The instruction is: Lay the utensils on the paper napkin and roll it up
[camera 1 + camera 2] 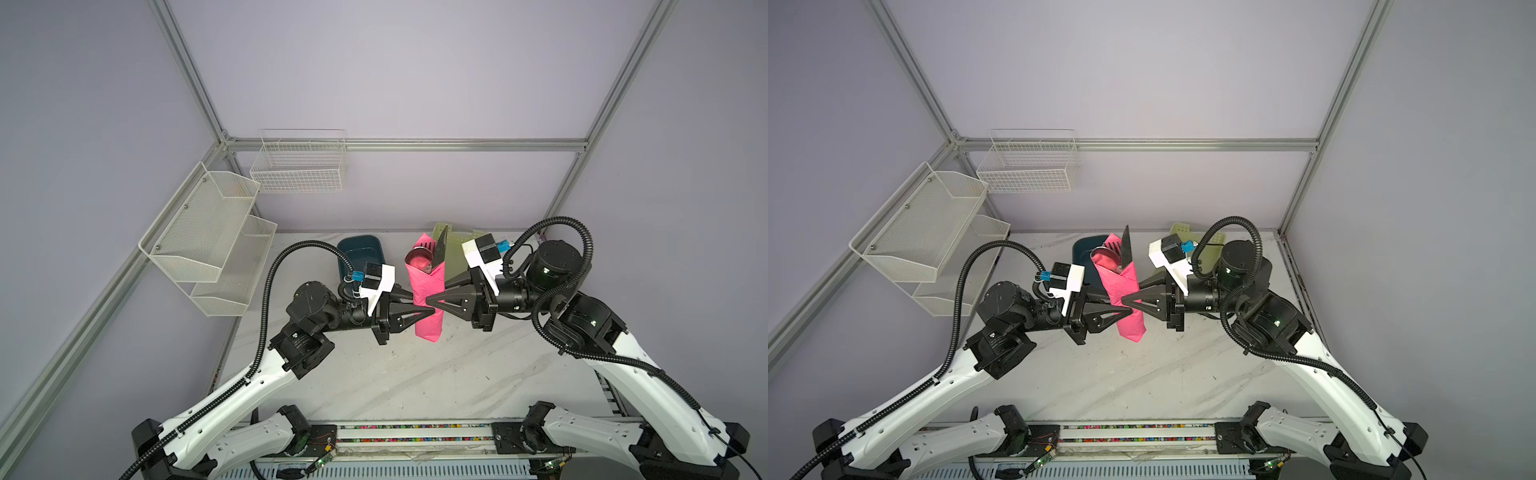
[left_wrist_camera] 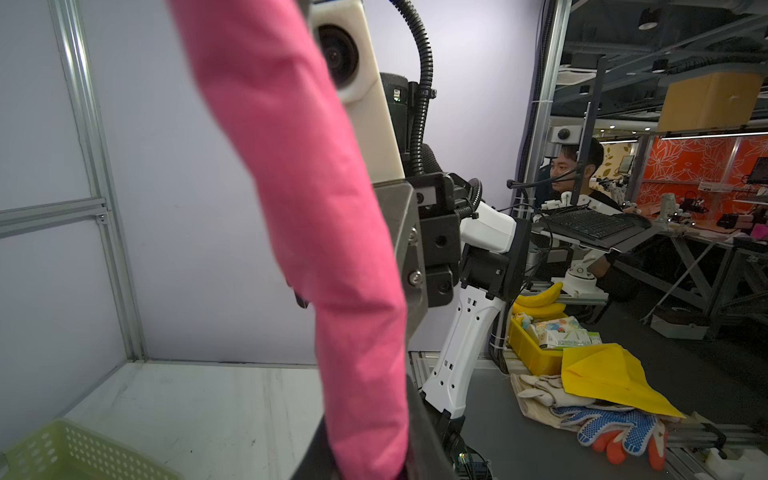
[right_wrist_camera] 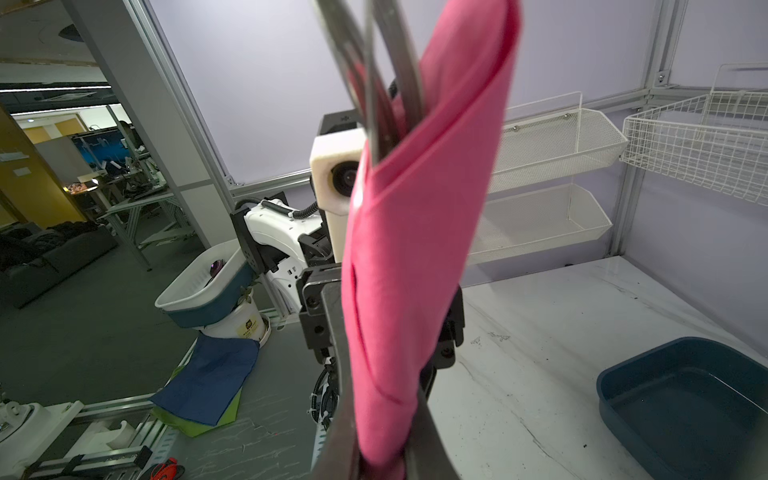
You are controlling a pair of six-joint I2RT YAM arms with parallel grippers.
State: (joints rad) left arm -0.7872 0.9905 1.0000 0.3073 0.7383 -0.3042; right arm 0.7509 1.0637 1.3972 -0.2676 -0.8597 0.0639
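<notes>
In both top views the paper napkin [image 1: 424,278] is a rolled pink tube held upright, clear of the table [image 1: 395,382], over its far middle. The teal tub [image 1: 361,249] and the green basket [image 1: 457,249] sit near the table's far edge. The utensils [image 1: 430,255] are mostly hidden inside the tube. Only the knife [image 1: 440,249] blade, the spoon [image 1: 417,259] bowl and the fork's tines stand out of the top. The left gripper [image 1: 422,303] reaches in level from the left and the right gripper [image 1: 436,294] from the right. Their tips overlap at the tube's middle and cover it there, each pair of jaws clenched on the napkin.

The left wrist view shows only a plain side of the paper napkin [image 2: 316,208], with both ends cut off. Blurred dark fingers [image 2: 316,453] press against it, and a corner of the green basket [image 2: 75,453] shows beyond.

The right wrist view alone shows the overlapping fold of the paper napkin [image 3: 415,249]. The blurred metal heads of the utensils [image 3: 374,83] poke out of it. The fingers [image 3: 340,436] squeeze both sides of the tube, and the teal tub [image 3: 685,395] sits on the table.
</notes>
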